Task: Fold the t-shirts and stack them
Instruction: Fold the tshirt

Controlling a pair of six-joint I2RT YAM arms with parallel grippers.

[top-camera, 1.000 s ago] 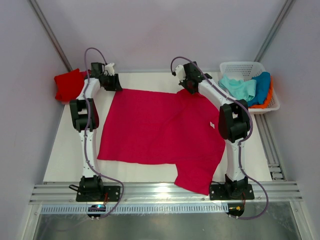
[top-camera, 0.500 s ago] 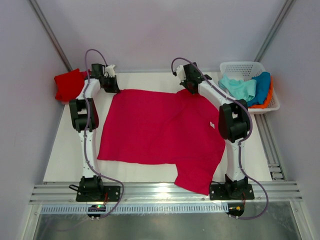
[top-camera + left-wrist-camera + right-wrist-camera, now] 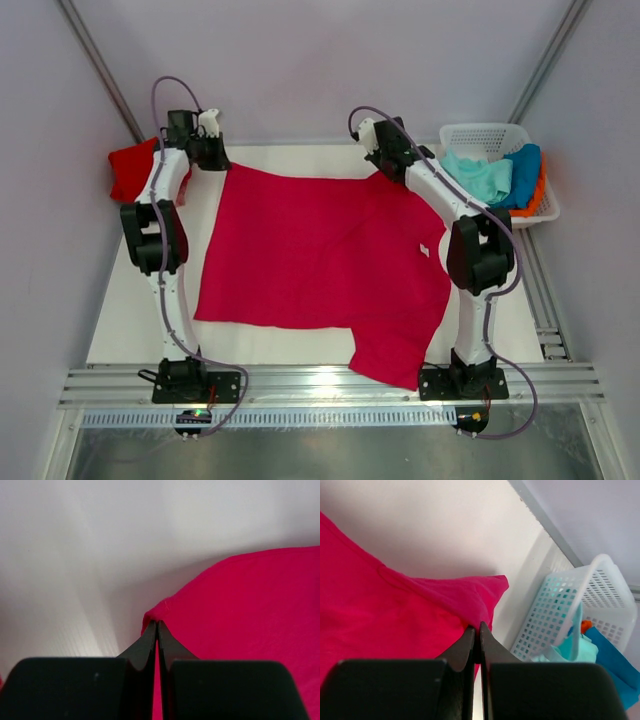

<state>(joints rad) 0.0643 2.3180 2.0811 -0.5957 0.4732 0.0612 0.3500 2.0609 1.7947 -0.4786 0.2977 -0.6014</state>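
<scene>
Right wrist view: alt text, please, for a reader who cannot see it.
The right gripper, jaws shut, pinches an edge of the crimson-pink t-shirt that lies spread on the white table. To the right stands a white lattice basket holding mint-green cloth and blue cloth.

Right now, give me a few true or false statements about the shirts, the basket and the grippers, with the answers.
1. The left gripper is shut on a far corner of the pink shirt. True.
2. The basket holds a mint shirt, a blue shirt and an orange shirt. True.
3. The right gripper hangs open over the basket. False: it is shut on the pink shirt's other far corner.
4. The red shirt lies in the basket. False: it lies at the table's far left.
</scene>
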